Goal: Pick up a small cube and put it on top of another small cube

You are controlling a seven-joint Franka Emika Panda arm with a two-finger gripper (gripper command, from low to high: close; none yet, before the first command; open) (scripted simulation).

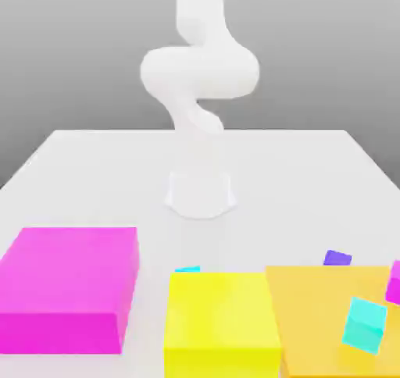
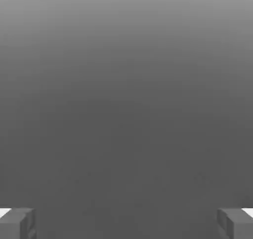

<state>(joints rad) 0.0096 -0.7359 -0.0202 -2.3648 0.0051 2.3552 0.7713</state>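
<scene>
Exterior view: white arm (image 1: 199,72) rises from its base (image 1: 200,194) at mid desk (image 1: 94,158), w/ the coloured blocks all in front of it, near the camera. Big magenta block (image 1: 69,287) sits on the exterior view's left. Big yellow block (image 1: 220,322) is centre-front, touching or just beside the big orange block (image 1: 332,314) on its right side in that view. The small cube (image 1: 187,269), sky-cyan, peeks out just behind the yellow block's back left corner, resting on the desk; mostly hidden by the block. A slightly greener turquoise cube (image 1: 364,324) sits tilted on top of the orange block. A small purple cube (image 1: 337,257) lies just behind the orange block's back edge. Another magenta piece (image 1: 393,283) shows at the exterior view's right edge, cut off by the frame.

Hand view: fingers (image 2: 126,223) spread wide apart, one grey pad (image 2: 17,223) and the other (image 2: 235,223) at opposite sides, nothing btwn them, just plain grey backdrop ahead. So fingers are open and empty. None of the blocks or cubes lies btwn or beside the fingers here; the small cube is well apart from them, can't tell more exactly how it sits rel. to the fingers.
</scene>
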